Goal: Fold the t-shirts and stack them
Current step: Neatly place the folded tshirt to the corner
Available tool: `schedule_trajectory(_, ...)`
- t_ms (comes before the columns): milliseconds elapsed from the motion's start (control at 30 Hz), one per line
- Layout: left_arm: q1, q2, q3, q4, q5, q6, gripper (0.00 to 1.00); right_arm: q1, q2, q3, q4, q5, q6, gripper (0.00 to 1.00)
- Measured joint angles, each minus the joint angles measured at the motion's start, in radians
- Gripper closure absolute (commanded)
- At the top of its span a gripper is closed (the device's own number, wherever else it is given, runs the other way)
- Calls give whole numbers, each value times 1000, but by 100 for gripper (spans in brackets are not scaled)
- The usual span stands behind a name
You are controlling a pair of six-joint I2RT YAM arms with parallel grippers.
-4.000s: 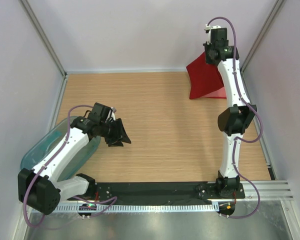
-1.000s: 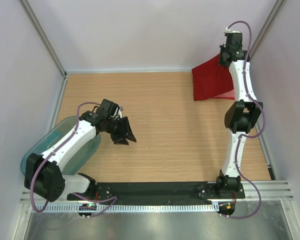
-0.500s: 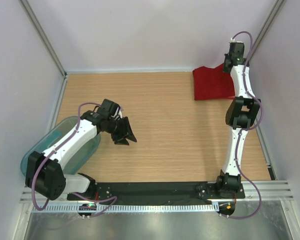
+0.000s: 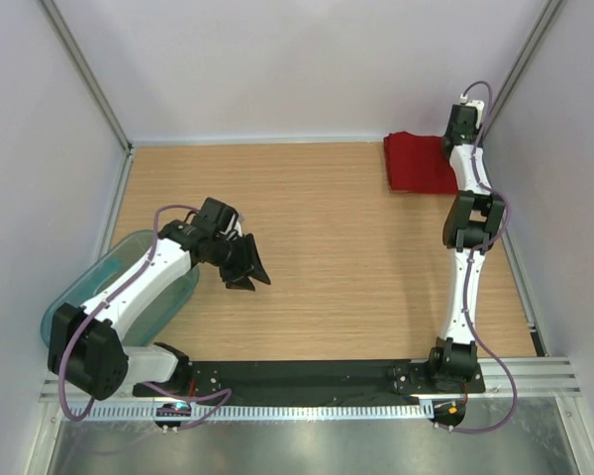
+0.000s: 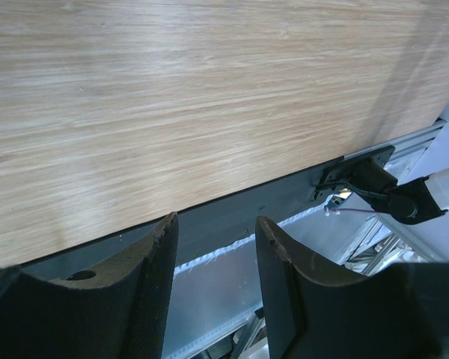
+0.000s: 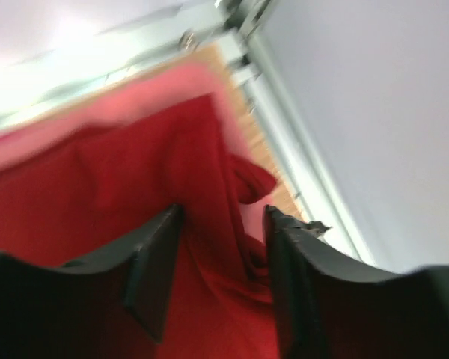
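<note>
Stacking looks nearly finished: the dark red shirt (image 4: pixel 416 163) lies folded in the far right corner of the surface (image 4: pixel 327 228), on the salmon-pink shirt (image 6: pixel 135 93) peeking out beyond it. The right claw (image 6: pixel 223 217) hovers above, fingers parted, apparently gripping nothing. The left claw (image 5: pixel 213 224) hangs open, empty. One red bunch probably needs smoothing.

Pale wood-grain table (image 4: pixel 327 257), smooth with a low satin sheen. The dark red t-shirt (image 4: pixel 416 163) is soft, matt, creased cloth; the salmon-pink t-shirt (image 6: pixel 165 84), blurred, looks equally matt. The teal bin (image 4: pixel 59 297) is translucent, glossy plastic. The left arm (image 4: pixel 129 292) and right arm (image 4: pixel 465 287) wear glossy white shells. The left gripper (image 5: pixel 213 232) has matt black plastic fingers (image 5: pixel 142 292). A brushed metal sheet (image 4: pixel 307 445) gleams dully.
</note>
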Motion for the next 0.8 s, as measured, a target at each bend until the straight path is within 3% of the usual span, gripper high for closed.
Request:
schedule_trajectory(200, -1, -74, 5, -35, 0, -15, 52, 1, 17, 56, 35, 67, 10, 15)
schedule_trajectory(233, -1, -90, 7, -40, 0, -18, 53, 3, 13, 55, 37, 75, 13, 2)
schedule_trajectory(400, -1, -170, 13, -55, 0, -29, 52, 42, -80, 26, -55, 101, 42, 0)
schedule_trajectory(500, -1, -219, 15, -56, 0, -41, 52, 116, -236, -71, -130, 106, 64, 0)
schedule_trajectory(667, -1, -291, 15, -58, -6, -42, 52, 345, -555, -269, -242, 58, 138, 0)
schedule_trajectory(800, -1, -345, 14, -61, -30, -42, 52, 522, -766, -488, -286, -92, 256, 0)
